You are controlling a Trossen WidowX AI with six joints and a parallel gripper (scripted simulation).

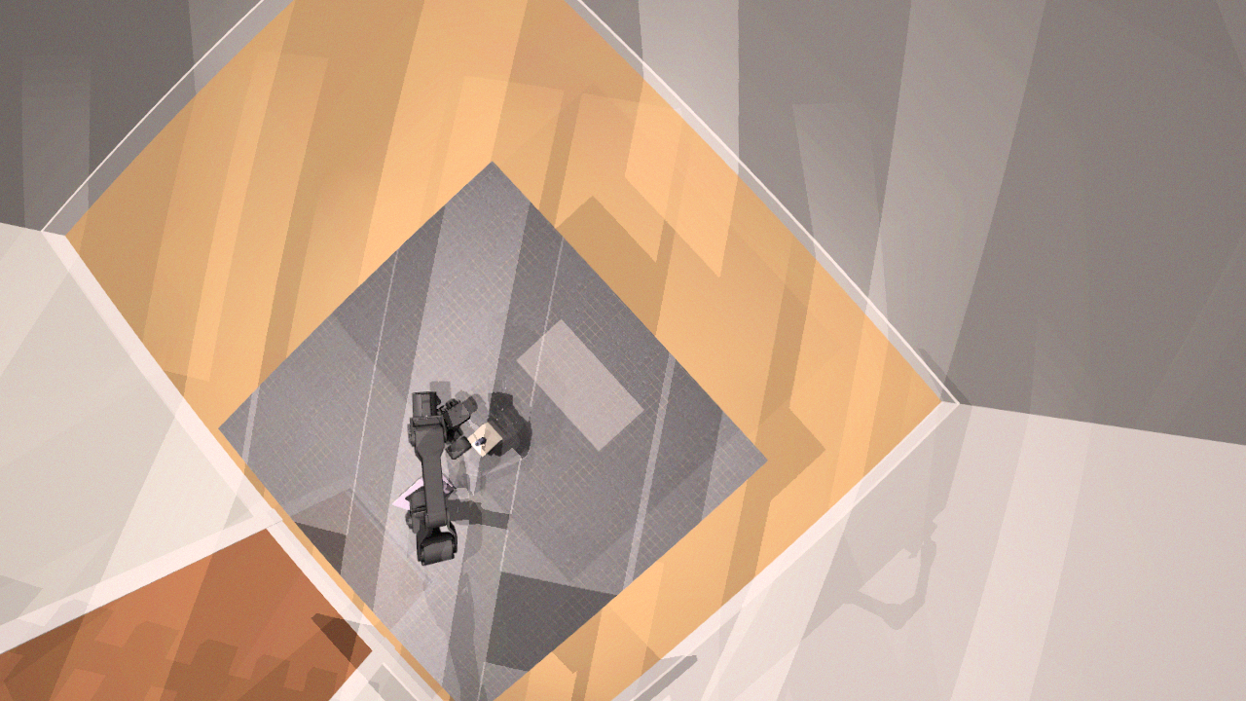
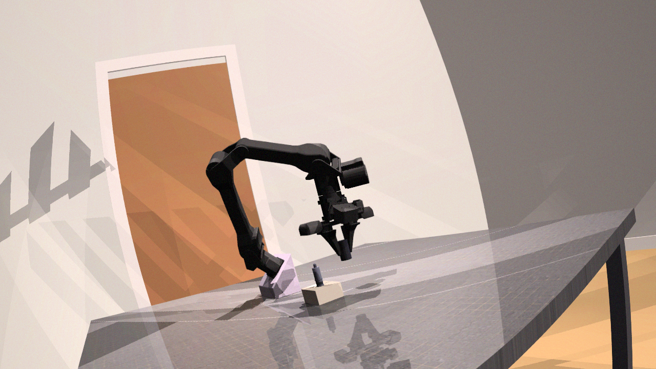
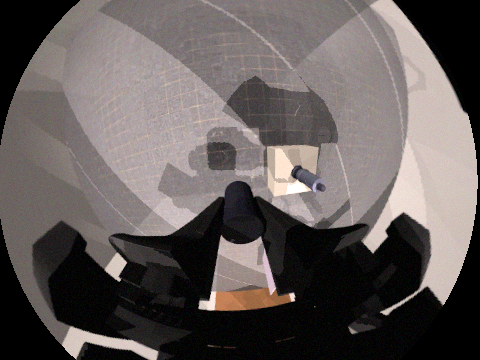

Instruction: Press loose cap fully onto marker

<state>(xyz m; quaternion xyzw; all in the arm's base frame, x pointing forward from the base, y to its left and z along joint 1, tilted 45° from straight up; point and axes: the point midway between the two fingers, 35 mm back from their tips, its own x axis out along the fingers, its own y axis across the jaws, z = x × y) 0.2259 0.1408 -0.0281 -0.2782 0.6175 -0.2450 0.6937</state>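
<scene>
So the claw point(image 2: 344, 250) is clamped down on the cap point(image 2: 345, 253), a short dark cylinder with a smooth matte look, pinched between two tapered black fingers point(image 2: 331, 238) and hanging in the air above the worktop point(image 2: 458, 293), around the middle of the exterior view. In the wrist view the cap point(image 3: 242, 212) sits dead centre, its rounded end poking out past the finger wedges. The marker point(image 2: 316, 275) is a thin dark stick with a narrower tip on top, standing upright in the holder block point(image 2: 323, 293), a pale, wood-coloured rectangular chunk lower left of the claw in the exterior view. Cap and marker are apart, with the cap higher and off to the right. In the wrist view the block point(image 3: 288, 170) shows up right of centre with the marker point(image 3: 308, 178) sticking out toward the right. The worktop is a dark grey slab with a fine grid texture and a slightly glossy finish. The arm point(image 2: 275, 154) is boxy matte black, rooted on a pale lilac faceted base point(image 2: 280, 279) just left of the block. From the top view it's all tiny, but the block point(image 1: 486, 438) sits just right of the arm.
</scene>
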